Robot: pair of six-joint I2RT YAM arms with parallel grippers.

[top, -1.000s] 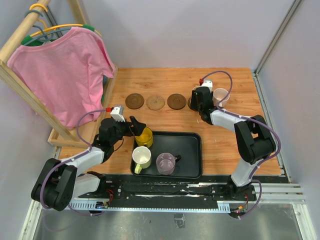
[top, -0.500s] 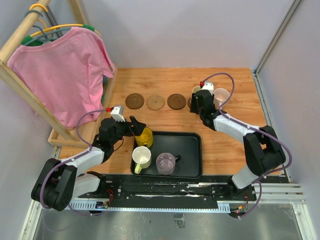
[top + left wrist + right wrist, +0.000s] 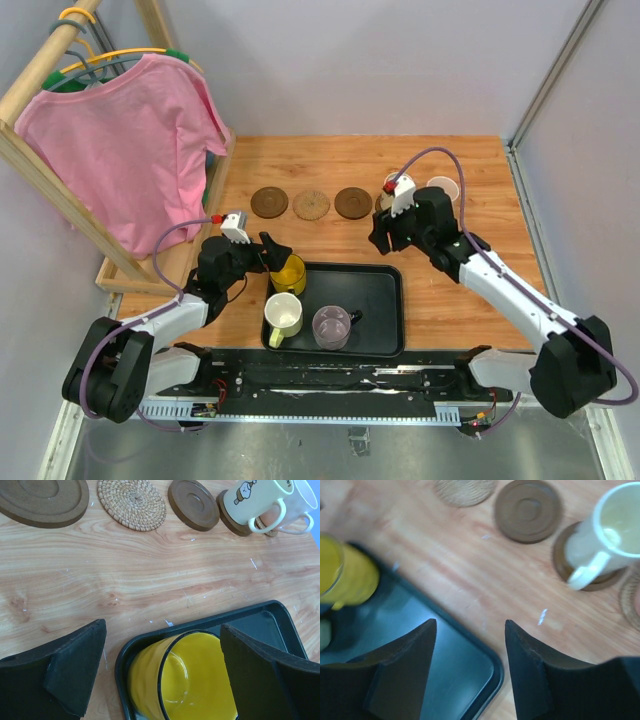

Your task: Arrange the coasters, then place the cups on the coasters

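Note:
Three bare coasters lie in a row: dark brown (image 3: 269, 202), tan woven (image 3: 311, 205), dark brown (image 3: 351, 202). A white cup (image 3: 252, 500) with a yellowish handle stands on a further dark coaster (image 3: 231, 520). Beside it is the pale pink cup (image 3: 441, 190). In the black tray (image 3: 375, 300) are a yellow cup (image 3: 185, 675), a cream cup (image 3: 283, 316) and a grey-purple cup (image 3: 331, 326). My left gripper (image 3: 162, 625) is open, its fingers either side of the yellow cup. My right gripper (image 3: 470, 624) is open and empty above the tray's far edge (image 3: 492, 677).
A wooden rack with a pink shirt (image 3: 125, 140) on hangers stands at the left edge of the table. Grey walls close in the back and the right side.
My right arm has drawn back from the white cup towards the tray, its gripper empty. The left arm and the cups have not moved.

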